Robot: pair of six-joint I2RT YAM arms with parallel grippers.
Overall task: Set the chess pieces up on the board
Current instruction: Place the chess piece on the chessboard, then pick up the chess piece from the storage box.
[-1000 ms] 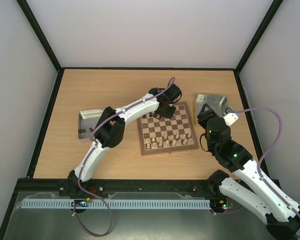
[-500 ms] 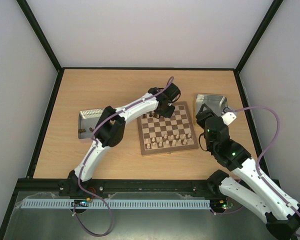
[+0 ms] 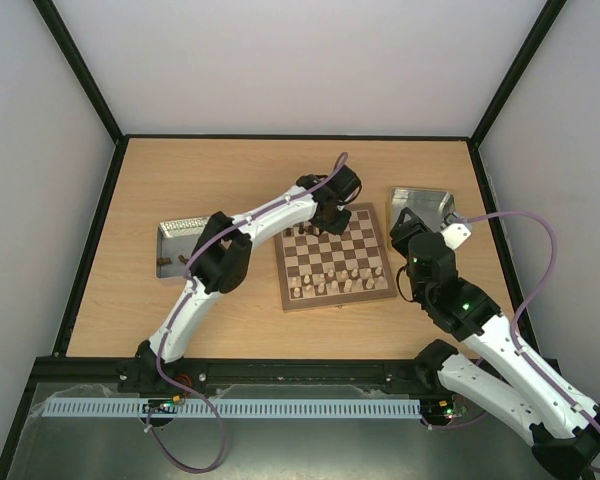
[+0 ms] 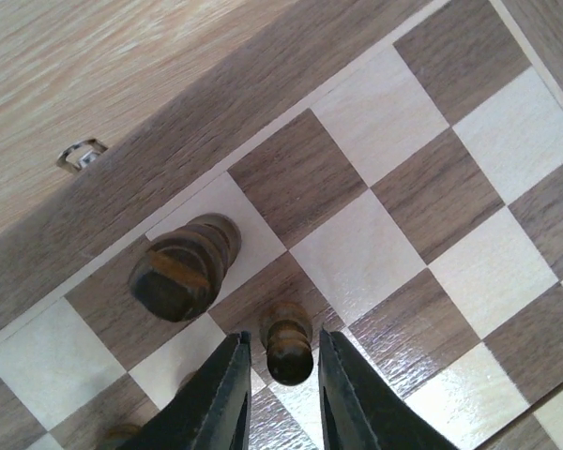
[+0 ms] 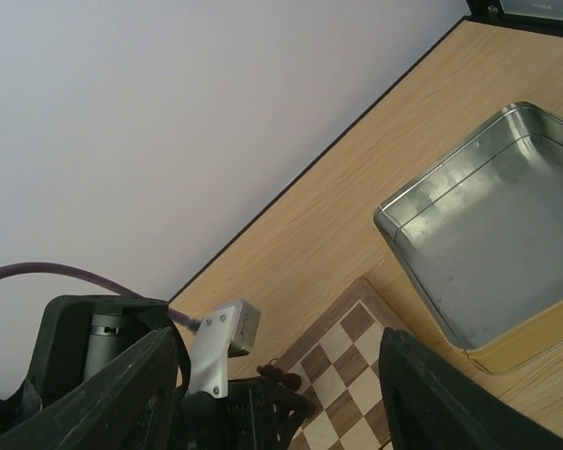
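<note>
While my left pincer [image 4: 282, 339] sits slightly open around a pawn [image 4: 289, 354] and my right pincer [image 5: 277, 354] gapes empty, many chess pieces [image 3: 305, 231] stand on the board [image 3: 336, 298], with only a few in the tray [image 3: 160, 248].

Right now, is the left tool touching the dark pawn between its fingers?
Apart. The left wrist view shows the left tool straddling the dark pawn, with board visible on both sides of it.

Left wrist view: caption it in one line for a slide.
Left claw straddles a dark pawn standing on the chessboard, a larger dark piece beside it.
</note>
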